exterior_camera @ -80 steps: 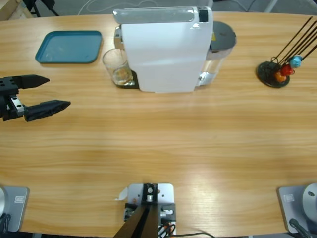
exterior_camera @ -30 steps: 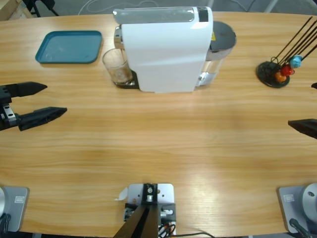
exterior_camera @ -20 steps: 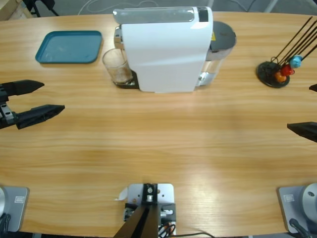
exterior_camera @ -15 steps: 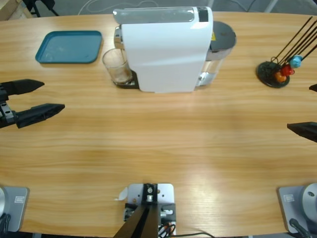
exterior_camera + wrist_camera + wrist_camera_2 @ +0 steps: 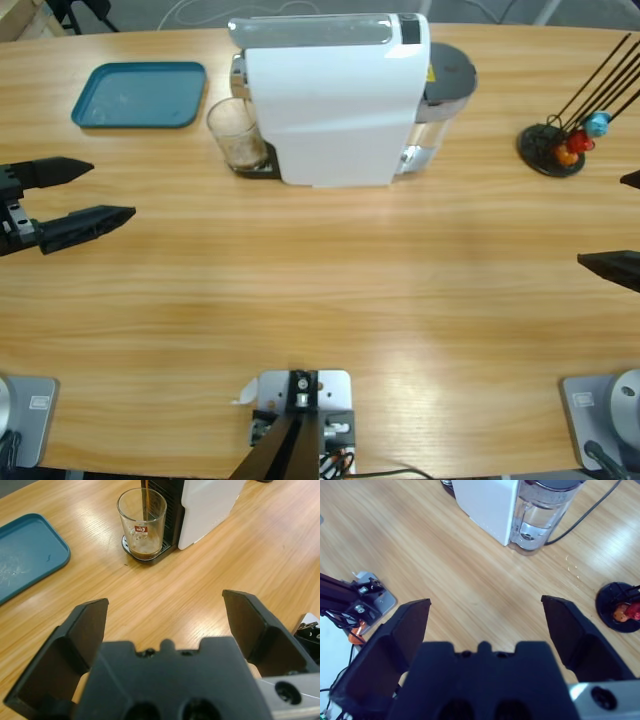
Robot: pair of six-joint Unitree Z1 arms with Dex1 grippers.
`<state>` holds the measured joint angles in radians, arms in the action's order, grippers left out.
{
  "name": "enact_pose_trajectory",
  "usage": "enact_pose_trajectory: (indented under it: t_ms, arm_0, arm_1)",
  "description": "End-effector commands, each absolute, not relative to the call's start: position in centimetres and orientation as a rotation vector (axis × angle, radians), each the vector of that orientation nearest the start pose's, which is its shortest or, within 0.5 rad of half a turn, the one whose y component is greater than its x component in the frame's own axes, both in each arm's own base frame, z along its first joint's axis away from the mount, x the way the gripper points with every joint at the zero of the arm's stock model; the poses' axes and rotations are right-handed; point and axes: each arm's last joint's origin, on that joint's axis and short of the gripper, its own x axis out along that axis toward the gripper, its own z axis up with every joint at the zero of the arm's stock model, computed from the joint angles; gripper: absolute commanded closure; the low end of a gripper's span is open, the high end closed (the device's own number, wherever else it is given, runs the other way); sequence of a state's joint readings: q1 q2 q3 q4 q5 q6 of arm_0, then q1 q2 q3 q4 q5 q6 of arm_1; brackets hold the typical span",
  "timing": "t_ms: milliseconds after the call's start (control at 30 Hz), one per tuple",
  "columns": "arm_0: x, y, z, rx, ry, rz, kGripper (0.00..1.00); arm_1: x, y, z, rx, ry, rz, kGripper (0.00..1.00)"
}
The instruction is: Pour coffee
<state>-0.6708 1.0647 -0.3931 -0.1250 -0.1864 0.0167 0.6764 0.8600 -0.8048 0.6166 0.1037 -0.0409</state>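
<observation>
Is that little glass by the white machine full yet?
No, barely filled. The glass stands upright with only a shallow brown layer of coffee at its bottom.

We count one white coffee machine (image 5: 335,100), one clear glass tumbler (image 5: 236,135) holding coffee (image 5: 146,553), one teal tray (image 5: 140,95), one capsule stand (image 5: 552,150) with three visible capsules (image 5: 580,138), and two black grippers: left (image 5: 85,194), right (image 5: 625,223).

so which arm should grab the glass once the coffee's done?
Left, probably. The left pincer is open and faces the glass tumbler under the coffee machine, with bare table between. The right pincer sits at the table's right edge, near the capsule stand.
</observation>
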Motion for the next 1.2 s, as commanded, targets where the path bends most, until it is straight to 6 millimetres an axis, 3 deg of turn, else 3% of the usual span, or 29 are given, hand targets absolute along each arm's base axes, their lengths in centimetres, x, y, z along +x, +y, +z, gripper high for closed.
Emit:
enact_pose_trajectory:
  t_ms: [33, 1200]
  arm_0:
    - [10.07, -9.3, 24.24, 0.163, 0.597, -0.831, 0.0]
    - [10.15, -9.41, 24.15, 0.16, 0.596, -0.837, 0.0]
  arm_1:
    - [7.2, 6.66, 32.78, -0.26, 0.714, 0.789, 0.0]
    - [7.69, 7.2, 32.58, -0.273, 0.734, 0.816, 0.0]
